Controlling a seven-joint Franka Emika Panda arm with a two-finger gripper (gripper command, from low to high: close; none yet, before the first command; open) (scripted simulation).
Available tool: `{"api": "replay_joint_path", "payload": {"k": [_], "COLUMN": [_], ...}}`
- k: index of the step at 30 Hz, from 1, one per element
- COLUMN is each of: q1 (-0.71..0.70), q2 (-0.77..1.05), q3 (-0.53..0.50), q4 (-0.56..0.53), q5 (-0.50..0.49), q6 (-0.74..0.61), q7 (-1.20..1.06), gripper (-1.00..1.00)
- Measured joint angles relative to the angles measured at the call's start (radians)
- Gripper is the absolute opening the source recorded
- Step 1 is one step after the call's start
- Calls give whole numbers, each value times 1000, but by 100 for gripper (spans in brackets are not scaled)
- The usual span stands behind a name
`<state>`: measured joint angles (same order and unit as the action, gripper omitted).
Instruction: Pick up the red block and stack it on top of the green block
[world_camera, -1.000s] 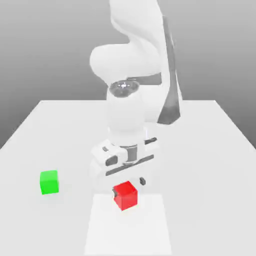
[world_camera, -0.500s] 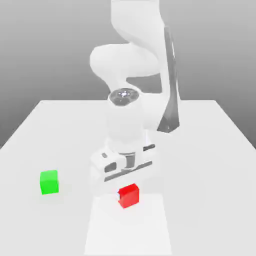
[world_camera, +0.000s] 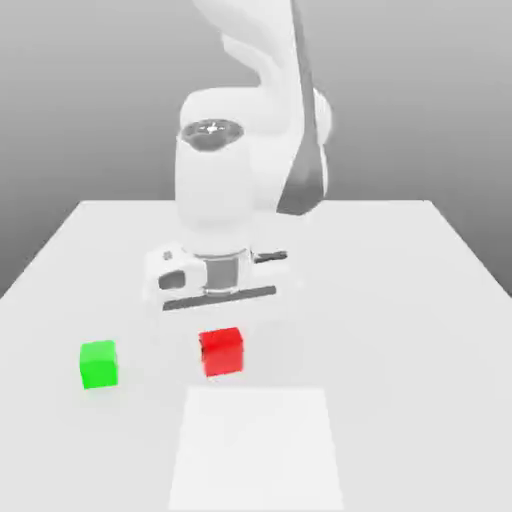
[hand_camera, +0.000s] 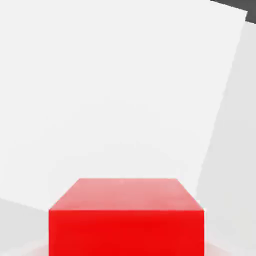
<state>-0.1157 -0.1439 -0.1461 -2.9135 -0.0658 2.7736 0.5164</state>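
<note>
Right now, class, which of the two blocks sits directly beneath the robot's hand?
The red block. It sits just under the hand, and it fills the hand view up close. The green block lies apart, toward the exterior view's left.

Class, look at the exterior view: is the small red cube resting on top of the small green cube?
No. The small red cube sits apart from the small green cube, toward the exterior view's right.

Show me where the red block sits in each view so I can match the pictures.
Exterior view: the red block is just below the arm's hand, to the exterior view's right of the green block.
Hand view: the red block is close up against the white table.
Shared landmark: the white table.
</note>
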Motion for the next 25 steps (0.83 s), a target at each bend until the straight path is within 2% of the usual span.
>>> {"api": "replay_joint_path", "payload": {"k": [14,21,22,25], "q1": [-362,-341,-345,-345], "q2": [-50,150,184,184], "q3": [-135,-136,-125,-125], "q4": [41,51,52,52], "q5": [-53,95,126,126], "q6": [-90,96,127,127], "q7": [523,441,419,419], "gripper": [-100,-100,100,100]}}
